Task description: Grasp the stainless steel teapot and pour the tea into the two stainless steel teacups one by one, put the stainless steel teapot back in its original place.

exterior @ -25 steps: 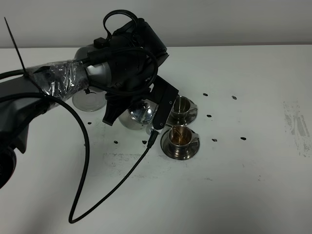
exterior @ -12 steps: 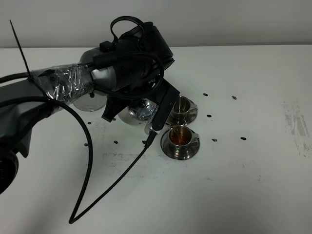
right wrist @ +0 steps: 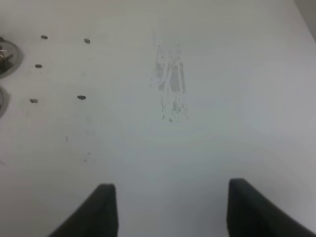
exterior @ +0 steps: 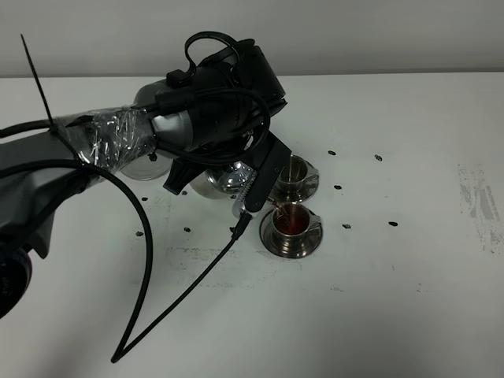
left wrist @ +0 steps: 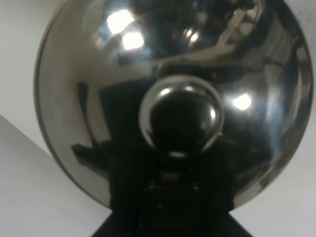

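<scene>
My left gripper [exterior: 250, 179] is shut on the stainless steel teapot [exterior: 224, 179] and holds it tilted towards the nearer teacup [exterior: 290, 224]. Reddish-brown tea [exterior: 293, 225] fills that cup, which stands on its saucer [exterior: 290, 246]. The second teacup [exterior: 295, 171] stands on its saucer just behind; its contents do not show. The spout's tip shows past the gripper. In the left wrist view the teapot's domed lid [left wrist: 98, 74] and knob [left wrist: 180, 116] fill the picture. My right gripper [right wrist: 170, 212] is open and empty over bare table, out of the exterior high view.
A round steel stand [exterior: 144, 166] lies on the white table left of the teapot, partly under the arm. A black cable [exterior: 181, 298] loops over the table in front. Small dark specks [exterior: 345, 226] dot the table right of the cups. Saucer rims [right wrist: 9, 57] show in the right wrist view.
The left arm has shifted slightly up and to the right with the teapot. The nearer cup now holds more tea. The right gripper shows no movement.
</scene>
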### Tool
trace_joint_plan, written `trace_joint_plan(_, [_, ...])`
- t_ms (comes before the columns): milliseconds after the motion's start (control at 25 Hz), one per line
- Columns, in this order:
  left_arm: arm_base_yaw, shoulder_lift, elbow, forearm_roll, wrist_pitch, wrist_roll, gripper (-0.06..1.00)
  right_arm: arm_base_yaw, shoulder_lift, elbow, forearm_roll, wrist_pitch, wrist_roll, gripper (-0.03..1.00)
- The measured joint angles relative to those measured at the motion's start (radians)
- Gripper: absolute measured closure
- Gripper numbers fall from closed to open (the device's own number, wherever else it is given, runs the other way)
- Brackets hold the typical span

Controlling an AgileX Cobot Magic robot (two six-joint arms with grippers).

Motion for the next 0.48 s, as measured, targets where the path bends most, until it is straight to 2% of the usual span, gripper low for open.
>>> trace_joint_plan(480, [-0.006,0.000,0.000,0.042,0.010,0.000,0.77,0.000,0.000,0.000,0.000,0.000,0.000,0.49])
